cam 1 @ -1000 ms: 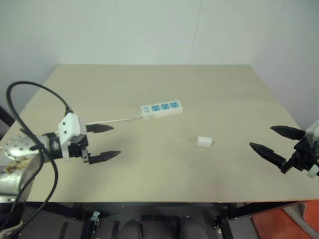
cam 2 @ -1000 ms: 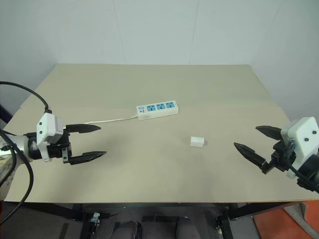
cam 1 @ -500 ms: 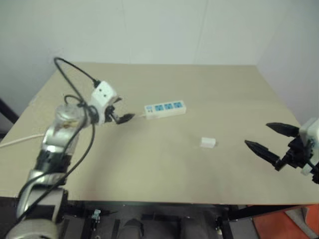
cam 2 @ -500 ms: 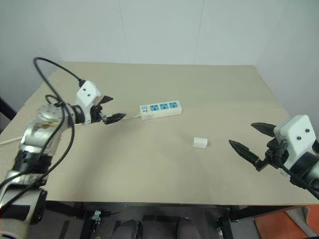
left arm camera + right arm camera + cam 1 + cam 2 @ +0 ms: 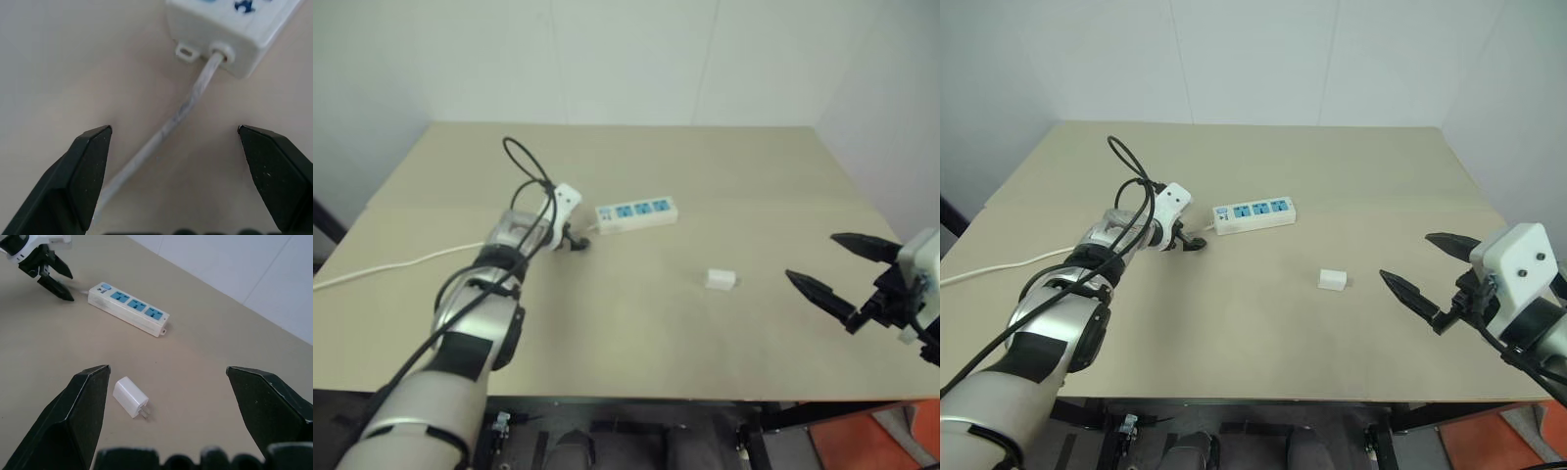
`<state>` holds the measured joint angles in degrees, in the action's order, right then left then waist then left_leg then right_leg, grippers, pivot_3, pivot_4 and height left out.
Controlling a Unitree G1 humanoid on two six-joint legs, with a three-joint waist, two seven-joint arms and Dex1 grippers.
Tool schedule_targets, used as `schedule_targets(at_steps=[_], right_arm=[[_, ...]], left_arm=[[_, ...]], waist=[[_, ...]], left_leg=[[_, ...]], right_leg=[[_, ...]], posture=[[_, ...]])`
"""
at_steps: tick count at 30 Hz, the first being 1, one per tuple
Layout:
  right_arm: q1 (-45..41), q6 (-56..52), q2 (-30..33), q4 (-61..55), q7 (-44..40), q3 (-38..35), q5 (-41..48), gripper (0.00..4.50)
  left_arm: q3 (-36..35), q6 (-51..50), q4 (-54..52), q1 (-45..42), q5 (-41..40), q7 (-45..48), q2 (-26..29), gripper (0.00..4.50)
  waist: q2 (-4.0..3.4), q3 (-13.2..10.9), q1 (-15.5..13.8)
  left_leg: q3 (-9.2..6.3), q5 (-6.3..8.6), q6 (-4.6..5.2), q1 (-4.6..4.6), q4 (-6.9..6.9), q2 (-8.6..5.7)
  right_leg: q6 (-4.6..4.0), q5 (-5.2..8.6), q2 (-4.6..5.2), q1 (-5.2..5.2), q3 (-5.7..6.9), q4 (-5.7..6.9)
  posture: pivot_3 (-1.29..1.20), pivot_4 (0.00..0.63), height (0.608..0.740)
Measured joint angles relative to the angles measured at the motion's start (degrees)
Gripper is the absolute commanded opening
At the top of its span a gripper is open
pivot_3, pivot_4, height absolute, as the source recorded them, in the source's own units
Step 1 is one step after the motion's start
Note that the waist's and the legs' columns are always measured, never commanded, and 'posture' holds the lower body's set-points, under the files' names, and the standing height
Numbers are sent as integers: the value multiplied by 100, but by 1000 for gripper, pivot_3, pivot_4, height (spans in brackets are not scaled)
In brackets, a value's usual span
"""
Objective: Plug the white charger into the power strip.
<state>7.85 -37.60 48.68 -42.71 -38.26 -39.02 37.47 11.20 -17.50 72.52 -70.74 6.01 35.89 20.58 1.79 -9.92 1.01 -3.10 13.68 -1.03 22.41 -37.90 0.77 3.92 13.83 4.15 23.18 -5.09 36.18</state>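
Note:
The power strip [image 5: 636,212] lies on the table's far middle, three blue sockets facing up. Its thin white cord [image 5: 186,105] runs off to the left. My left gripper [image 5: 576,242] is open, low over the table at the strip's cord end. In the left wrist view its two fingers straddle the cord just short of the strip [image 5: 234,34], touching nothing. The white charger [image 5: 721,280] lies on its side right of centre, prongs showing in the right wrist view [image 5: 130,396]. My right gripper [image 5: 811,257] hangs open and empty to the right of the charger, apart from it.
The beige table [image 5: 705,166] ends against a white wall at the back. The cord [image 5: 411,259] trails across the left side and off the table's left edge. Bare tabletop lies between the strip and the charger.
My left arm has swung forward and to the right, from the near left of the table to the strip's cord end. The right gripper has hardly moved. The head camera shifted slightly.

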Motion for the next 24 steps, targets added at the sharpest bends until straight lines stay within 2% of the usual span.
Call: schedule_targets(at_steps=[6, 13, 20, 24], right_arm=[[15, -4, 0, -26, 7, -2, 68, 4500], [33, -7, 1, -54, 17, -6, 125, 4500], [34, -6, 2, -53, 18, -4, 147, 4500], [148, -11, 2, -59, 15, -3, 153, 4500]], left_arm=[[-115, 130, 204, -28, 79, 51, -88, 2034], [-140, 146, 219, -30, 172, 259, -73, 52], [-163, 440, 205, 42, 243, 896, 63, 19], [-285, 1093, -88, 440, 119, 1778, 257, 19]], waist=[[0, 0, 6], [-1, 1, 17], [-1, 1, 14], [-1, 1, -3]], left_leg=[[1, 0, 0, -10, 0, 1], [2, 0, 0, -9, 0, 0], [2, 0, 0, -8, 0, 0], [2, 0, 0, -6, 0, 0]], right_leg=[[9, 5, -1, -4, -2, 7], [9, 4, -1, -5, -3, 5], [1, -1, -1, -4, -3, 5], [-7, -5, 1, -4, -2, 5]], posture=[[0, 150, 740], [0, 150, 740], [0, 150, 740], [0, 150, 740]])
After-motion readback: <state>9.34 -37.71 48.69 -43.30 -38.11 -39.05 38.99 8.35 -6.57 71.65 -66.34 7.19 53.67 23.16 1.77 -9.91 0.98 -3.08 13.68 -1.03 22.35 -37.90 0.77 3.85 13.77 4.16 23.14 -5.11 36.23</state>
